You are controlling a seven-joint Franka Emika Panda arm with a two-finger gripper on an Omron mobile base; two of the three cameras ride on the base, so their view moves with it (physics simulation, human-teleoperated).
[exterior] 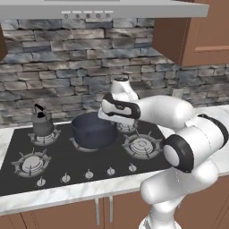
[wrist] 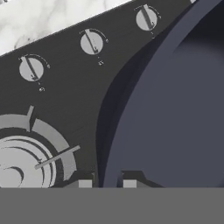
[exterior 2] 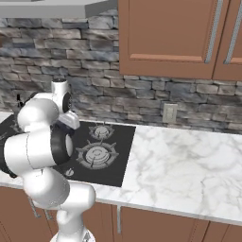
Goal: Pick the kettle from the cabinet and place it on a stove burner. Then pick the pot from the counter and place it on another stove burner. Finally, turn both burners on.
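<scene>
Kettle: dark grey, arched black handle, stood upright on the rear left burner of the black glass cooktop.

Pot: wide, dark blue-black, lidless, placed at the middle of the cooktop, between the kettle and the right-hand burners. In the hand view its rim and dark wall are seen close up.

Gripper: positioned at the pot's right rim; in the hand view the two fingertips are seen narrowly parted on either side of the rim edge, clamped on the pot.

Front right burner: bare, also seen in the right base view.

Front left burner: bare.

Knobs: a row along the cooktop's front edge; three recorded in the hand view.

Counter: white marble, right of the cooktop.

Cabinet: brown wood, mounted above the counter, doors closed.
</scene>
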